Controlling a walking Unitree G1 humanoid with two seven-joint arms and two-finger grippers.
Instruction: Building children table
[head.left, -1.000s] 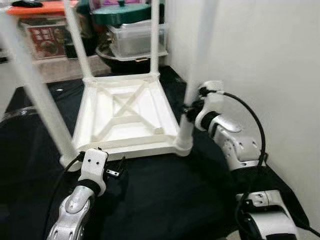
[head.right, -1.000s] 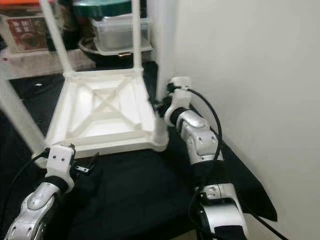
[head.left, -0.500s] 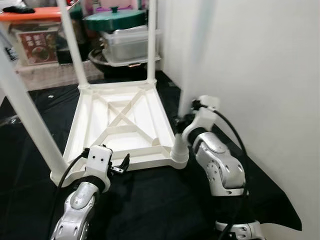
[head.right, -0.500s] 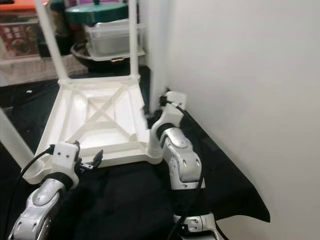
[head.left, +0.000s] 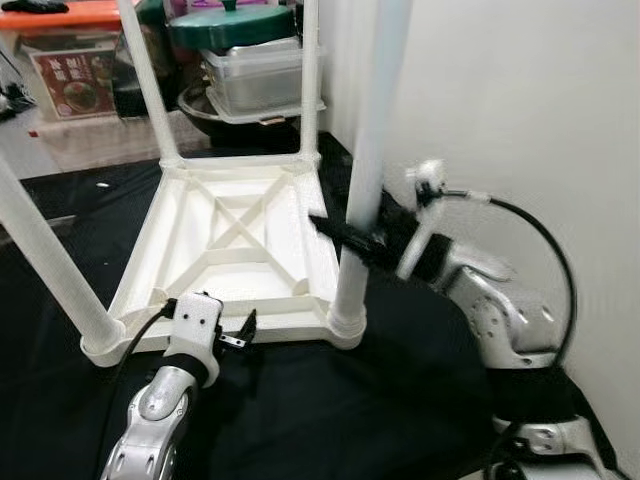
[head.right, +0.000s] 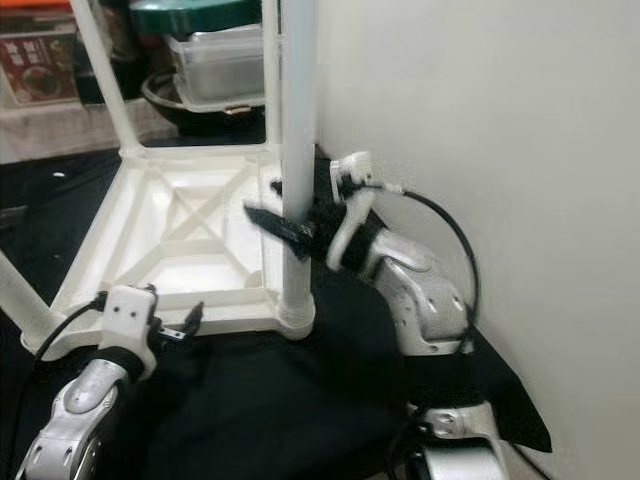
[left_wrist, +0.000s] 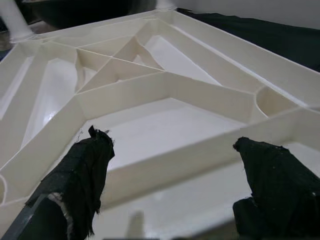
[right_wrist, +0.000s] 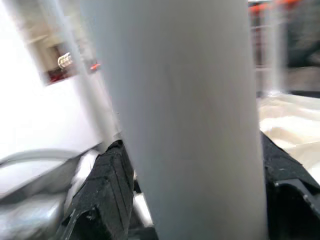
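A white plastic children's table lies upside down on a black cloth, with its legs pointing up. My right gripper grips the near right leg a little above its socket, one black finger sticking out past the leg. In the right wrist view the leg fills the space between both fingers. My left gripper stands open just in front of the table's near rim, with nothing between its fingers. The near left leg and two far legs stand upright.
A white wall runs close along the right side. Behind the table stand a clear tub under a green-lidded pot and an orange-lidded box. The black cloth covers the work table in front.
The camera has shifted. My right arm has swung out to the right and its fingers now reach across the near right leg. The left gripper stays by the front rim.
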